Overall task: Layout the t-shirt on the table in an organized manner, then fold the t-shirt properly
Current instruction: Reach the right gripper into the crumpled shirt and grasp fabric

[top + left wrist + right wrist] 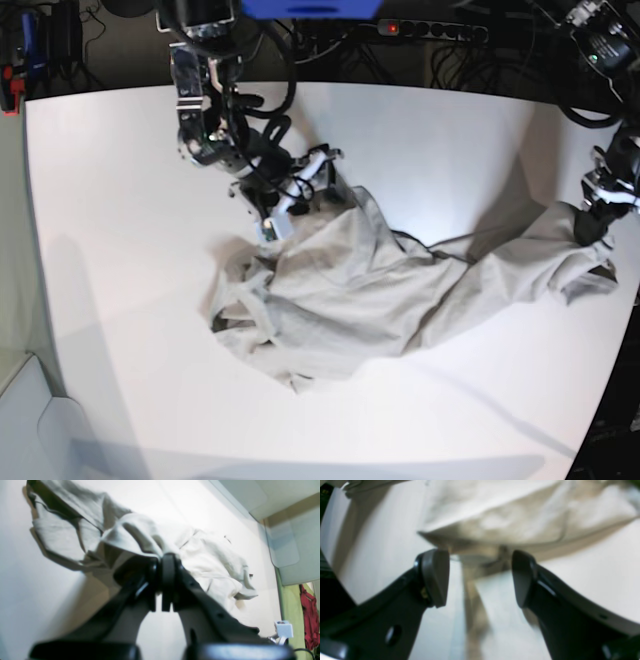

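Note:
The light grey-beige t-shirt (pixel 350 290) lies crumpled across the middle of the white table (pixel 120 200), with one part stretched out toward the right side. My left gripper (pixel 590 228) is at that stretched end. In its wrist view the left gripper (pixel 168 557) is shut on a bunched fold of the t-shirt (pixel 75 535). My right gripper (pixel 278 222) hovers at the shirt's far left edge. Its jaws stand open in the right wrist view (pixel 480 577), and the t-shirt's hem (pixel 495 517) lies just beyond the fingertips (pixel 435 577), with nothing between them.
A power strip (pixel 430 30) and cables run along the table's far edge. Past the table edge in the left wrist view sits a red object (pixel 310 620). A grey mat (pixel 30 420) shows at the lower left.

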